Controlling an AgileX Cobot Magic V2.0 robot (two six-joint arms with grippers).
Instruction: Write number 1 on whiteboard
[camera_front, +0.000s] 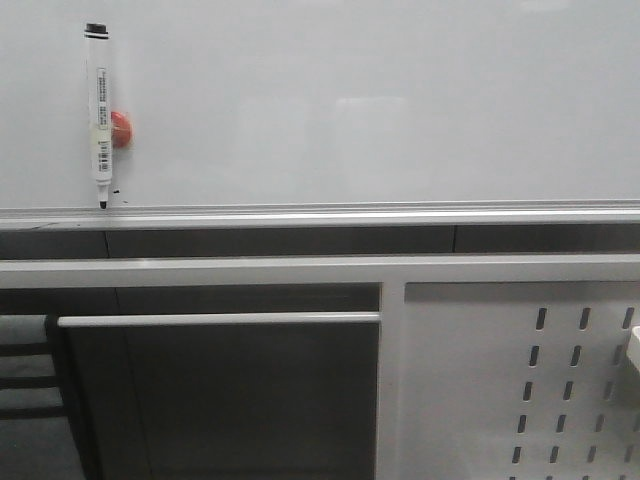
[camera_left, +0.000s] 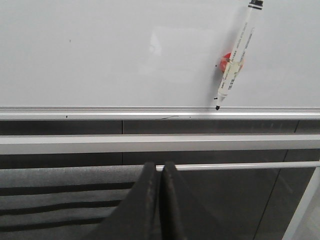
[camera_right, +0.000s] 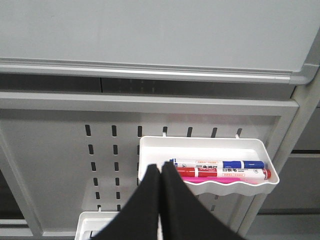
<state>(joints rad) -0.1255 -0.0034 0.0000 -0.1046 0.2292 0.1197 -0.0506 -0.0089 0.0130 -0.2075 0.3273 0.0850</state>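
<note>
One big whiteboard (camera_front: 380, 100) fills the upper front view, silver rail along its lower edge; no number 1 on it yet, only small specks near the marker tip. White slotted panel (camera_front: 570, 380) below right. White tray (camera_right: 210, 146) hooks onto it, keeping blue and red pens to hand. Black marker (camera_front: 99, 110) hangs upright, uncapped tip down, apparently stuck by a red magnet (camera_front: 121, 128). Left fingers (camera_left: 160, 200) and right fingers (camera_right: 160, 200) pressed together, holding nothing.

Glossy pale whiteboard (camera_front: 400, 100), upright, bare, silver rail along lower edge.
</note>
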